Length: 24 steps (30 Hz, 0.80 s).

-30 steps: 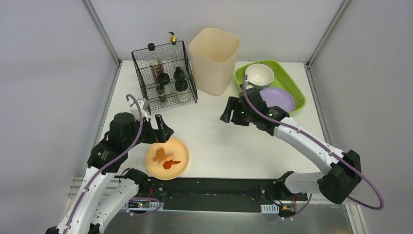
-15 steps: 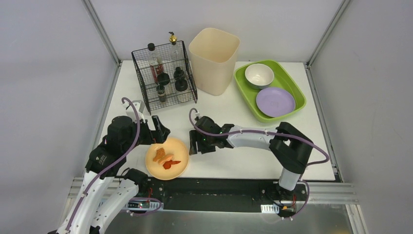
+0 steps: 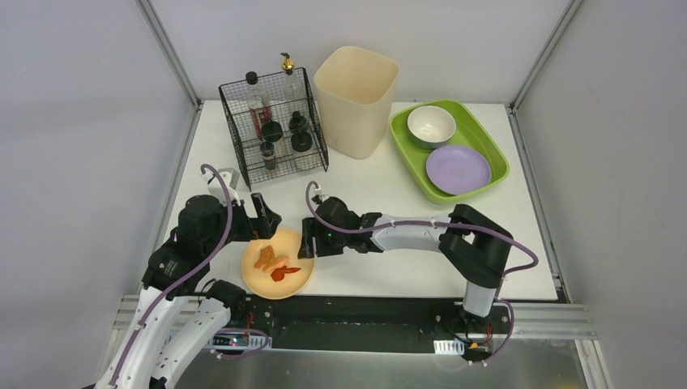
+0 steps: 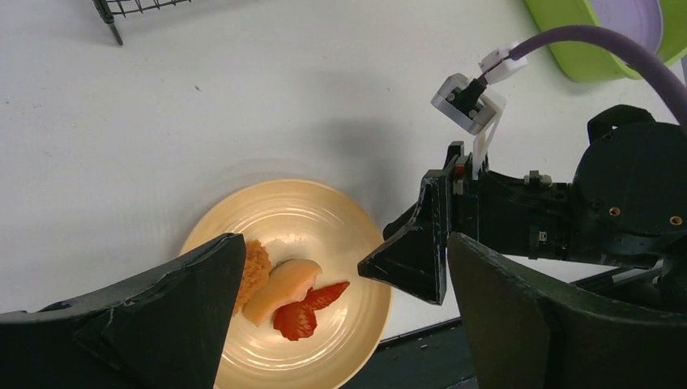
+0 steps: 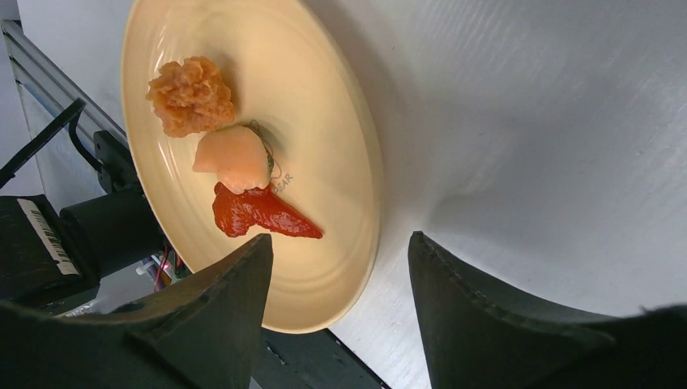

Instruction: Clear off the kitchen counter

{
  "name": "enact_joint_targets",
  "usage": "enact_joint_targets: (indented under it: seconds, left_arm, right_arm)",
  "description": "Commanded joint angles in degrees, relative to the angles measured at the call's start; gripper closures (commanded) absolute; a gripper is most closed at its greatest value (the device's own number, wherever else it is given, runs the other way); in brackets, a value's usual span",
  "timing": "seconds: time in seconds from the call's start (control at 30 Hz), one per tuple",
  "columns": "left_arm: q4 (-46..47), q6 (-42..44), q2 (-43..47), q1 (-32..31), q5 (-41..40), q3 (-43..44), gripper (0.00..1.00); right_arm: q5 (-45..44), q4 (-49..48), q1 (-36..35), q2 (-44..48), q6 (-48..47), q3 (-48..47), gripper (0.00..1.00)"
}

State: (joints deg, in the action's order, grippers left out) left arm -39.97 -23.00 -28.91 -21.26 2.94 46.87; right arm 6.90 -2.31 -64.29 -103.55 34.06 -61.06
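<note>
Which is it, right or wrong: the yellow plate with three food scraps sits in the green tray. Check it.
Wrong. The yellow plate with three food scraps sits on the white counter, not in the green tray; the top external view shows it.

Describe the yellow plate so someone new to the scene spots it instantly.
On the white kitchen counter, look at the near edge, straight in front of the black wire rack. The round pale-yellow plate lies there; unlike the empty purple plate in the green tray, it carries three food pieces.
</note>
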Motion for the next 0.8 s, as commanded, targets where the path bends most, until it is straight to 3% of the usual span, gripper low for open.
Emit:
enact_joint_targets:
  seconds: [0.0, 0.33, 0.57, 0.77]
  left_arm:
    - [-0.34, 1.32, 0.17, 0.73, -1.01, -0.58, 0.00]
    - [-0.46, 1.36, 0.35, 0.77, -1.00, -0.58, 0.00]
    - [-0.42, 1.47, 0.59, 0.77, -1.00, -0.61, 0.00]
    - [-0.49, 1.47, 0.57, 0.87, -0.86, -0.57, 0.00]
  right_arm:
    - [0.53, -3.41, -0.71, -1.52, 1.51, -1.05, 0.36]
    - [1.67, -6.09, -1.26, -5.30, 3.17, -0.79, 0.52]
    - [1.72, -6.18, -1.35, -5.79, 3.23, -0.36, 0.81]
    - [0.50, -3.43, -1.31, -3.83, 1.86, -0.16, 0.97]
